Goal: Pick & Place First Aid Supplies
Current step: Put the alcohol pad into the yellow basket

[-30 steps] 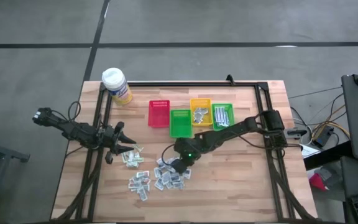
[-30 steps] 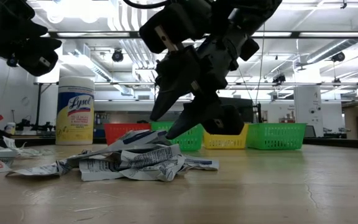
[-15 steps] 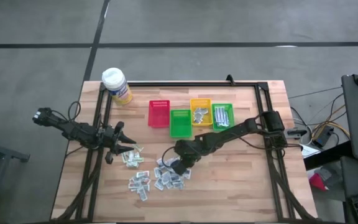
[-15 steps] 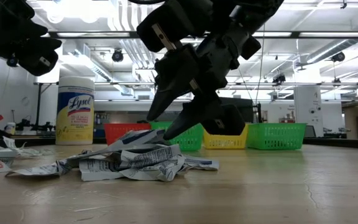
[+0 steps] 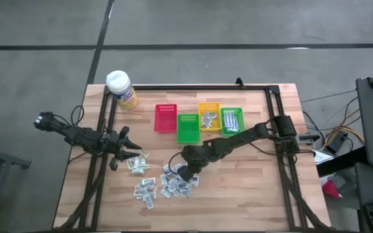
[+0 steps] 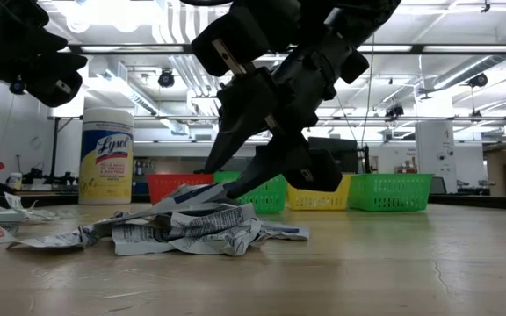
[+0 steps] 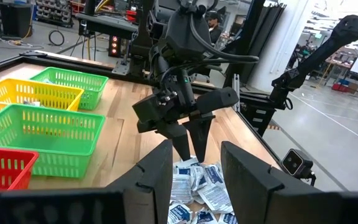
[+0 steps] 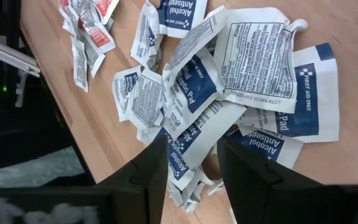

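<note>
The first aid supplies lie as a loose pile of white and blue packets [image 5: 173,185] on the wooden table, shown close up in the right wrist view [image 8: 253,62]. Smaller clusters of packets [image 5: 137,166] lie to its left. My right gripper [image 5: 180,173] is open and slants down over the pile's far side, with its fingertips [image 6: 207,169] just above the topmost packet. My left gripper [image 5: 128,154] is open and level at the table's left and holds nothing. It points toward the pile [image 7: 197,186]. My right gripper's lower fingertip [image 6: 234,190] stands right at the top packet's raised edge [image 6: 191,191], slanting down from the far right. I cannot tell whether it touches. Nothing is pinched between the fingers.
A red bin [image 5: 166,118], a green bin [image 5: 187,128], a yellow bin [image 5: 208,116] and a second green bin [image 5: 232,120] stand in a row behind the pile. A yellow bottle with a white cap [image 5: 120,87] stands at the far left corner. Bare wood lies to the pile's right.
</note>
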Controlling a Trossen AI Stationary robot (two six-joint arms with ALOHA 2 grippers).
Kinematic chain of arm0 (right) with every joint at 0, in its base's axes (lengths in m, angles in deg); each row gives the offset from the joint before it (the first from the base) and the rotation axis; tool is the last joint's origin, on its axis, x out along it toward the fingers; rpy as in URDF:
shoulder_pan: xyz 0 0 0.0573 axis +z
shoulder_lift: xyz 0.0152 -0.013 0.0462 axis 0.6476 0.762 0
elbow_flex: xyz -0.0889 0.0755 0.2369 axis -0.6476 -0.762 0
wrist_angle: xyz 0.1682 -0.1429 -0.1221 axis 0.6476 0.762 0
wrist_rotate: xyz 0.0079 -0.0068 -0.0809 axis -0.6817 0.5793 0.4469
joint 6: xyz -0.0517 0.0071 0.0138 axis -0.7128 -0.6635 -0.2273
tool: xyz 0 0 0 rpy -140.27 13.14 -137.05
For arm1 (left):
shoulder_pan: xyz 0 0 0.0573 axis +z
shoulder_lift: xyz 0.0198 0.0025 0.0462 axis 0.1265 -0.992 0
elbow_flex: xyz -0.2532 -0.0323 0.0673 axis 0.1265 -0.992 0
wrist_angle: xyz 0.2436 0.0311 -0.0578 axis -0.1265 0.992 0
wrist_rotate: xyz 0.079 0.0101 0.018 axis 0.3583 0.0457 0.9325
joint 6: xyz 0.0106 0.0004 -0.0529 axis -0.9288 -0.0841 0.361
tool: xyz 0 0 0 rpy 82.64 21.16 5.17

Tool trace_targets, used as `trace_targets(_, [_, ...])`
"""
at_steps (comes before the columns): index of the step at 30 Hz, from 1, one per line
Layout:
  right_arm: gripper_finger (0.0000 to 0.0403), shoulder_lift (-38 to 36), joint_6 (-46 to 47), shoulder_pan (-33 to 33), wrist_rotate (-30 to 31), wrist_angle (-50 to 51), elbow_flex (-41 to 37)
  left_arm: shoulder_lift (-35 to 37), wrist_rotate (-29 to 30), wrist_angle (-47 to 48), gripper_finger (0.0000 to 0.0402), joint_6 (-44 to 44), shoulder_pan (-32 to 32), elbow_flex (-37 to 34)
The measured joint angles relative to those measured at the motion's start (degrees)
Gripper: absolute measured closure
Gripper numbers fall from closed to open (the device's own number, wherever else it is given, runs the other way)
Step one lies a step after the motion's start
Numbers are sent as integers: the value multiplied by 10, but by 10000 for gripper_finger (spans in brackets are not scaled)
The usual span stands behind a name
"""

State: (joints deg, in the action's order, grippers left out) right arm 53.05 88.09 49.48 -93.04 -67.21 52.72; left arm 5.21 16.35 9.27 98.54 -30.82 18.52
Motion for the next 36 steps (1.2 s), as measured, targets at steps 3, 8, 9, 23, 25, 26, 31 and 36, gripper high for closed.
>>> trace_targets(3, [280, 0, -1, 0, 1, 0, 0, 0, 0, 0, 271, 0, 0, 0])
trace_targets(8, [304, 0, 1, 0, 15, 4, 0, 0, 0, 0, 271, 0, 0, 0])
trace_targets(9, [309, 0, 2, 0, 15, 4, -1, 0, 0, 0, 271, 0, 0, 0])
trace_targets(23, [371, 0, 5, 0, 15, 4, -13, 0, 0, 0, 271, -3, 0, 0])
trace_targets(25, [382, 0, 4, 0, 15, 4, -13, 0, 0, 0, 271, -3, 0, 0])
trace_targets(26, [387, 0, 4, 0, 15, 4, -14, 0, 0, 0, 271, -3, 0, 0])
trace_targets(31, [394, -1, -2, 0, 15, 4, -15, 0, 0, 0, 271, -3, 0, 0])
trace_targets(36, [394, -1, -6, 0, 7, 4, -12, 0, 0, 0, 271, -2, 0, 0])
